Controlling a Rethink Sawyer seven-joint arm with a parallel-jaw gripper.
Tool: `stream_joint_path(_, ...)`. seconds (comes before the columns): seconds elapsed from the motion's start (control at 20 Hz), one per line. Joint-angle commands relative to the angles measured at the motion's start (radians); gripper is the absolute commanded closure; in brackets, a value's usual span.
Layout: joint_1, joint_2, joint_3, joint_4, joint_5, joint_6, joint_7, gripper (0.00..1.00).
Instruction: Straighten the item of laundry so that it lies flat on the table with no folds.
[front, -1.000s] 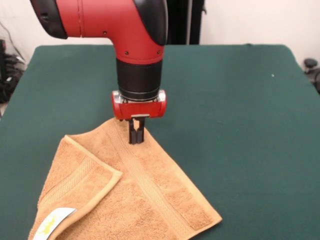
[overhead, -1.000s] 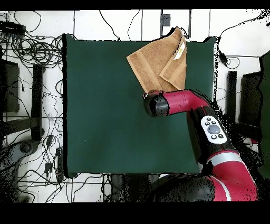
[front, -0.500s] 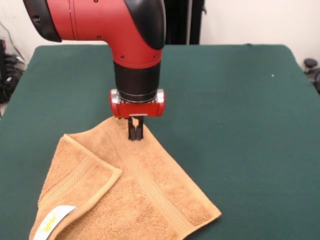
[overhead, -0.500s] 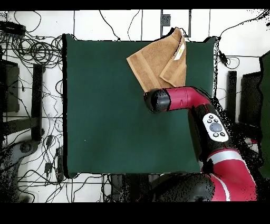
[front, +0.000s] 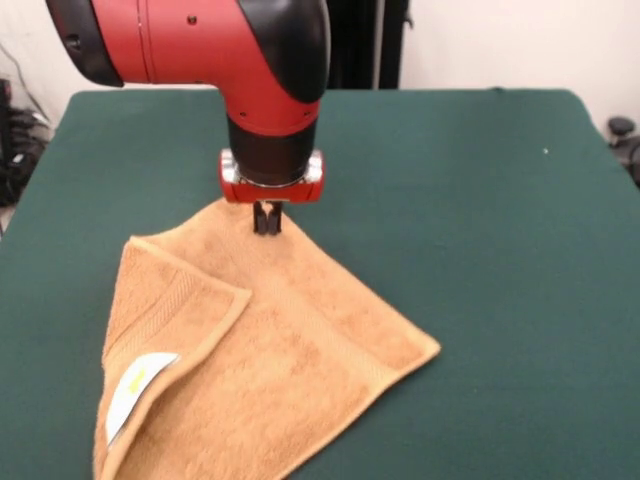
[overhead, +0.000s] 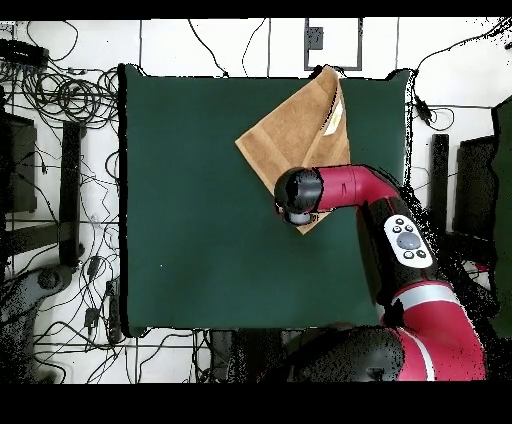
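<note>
The item of laundry (front: 280, 340), an orange-tan towel, lies on the green table (front: 480, 200) at the near left of the front view. Its left side is folded over as a flap, and a white label (front: 140, 383) shows on that flap. My gripper (front: 267, 220) points straight down at the towel's far corner, shut on the cloth there. In the overhead view the towel (overhead: 285, 135) lies as a diamond near the table's upper right edge. The red arm's wrist (overhead: 297, 192) covers the gripper and the held corner there.
In the overhead view the towel's top corner (overhead: 327, 75) reaches the table's edge. Cables and stands lie on the floor around the table (overhead: 180, 200). Green cloth stretches wide to the right of the towel in the front view.
The gripper has drawn back toward the robot's side with the towel corner in it. The whole towel slid along, and its near corner and label came further onto the table.
</note>
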Motion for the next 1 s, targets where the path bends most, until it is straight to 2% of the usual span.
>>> stream_joint_path(0.05, 0.019, 0.088, -0.004, 0.144, -0.015, 0.232, -0.243, 1.0)
stream_joint_path(0.5, 0.002, 0.083, 0.012, 0.185, 0.0, 0.271, -0.214, 1.0)
stream_joint_path(1.0, 0.002, 0.08, 0.012, 0.208, 0.001, 0.254, -0.199, 1.0)
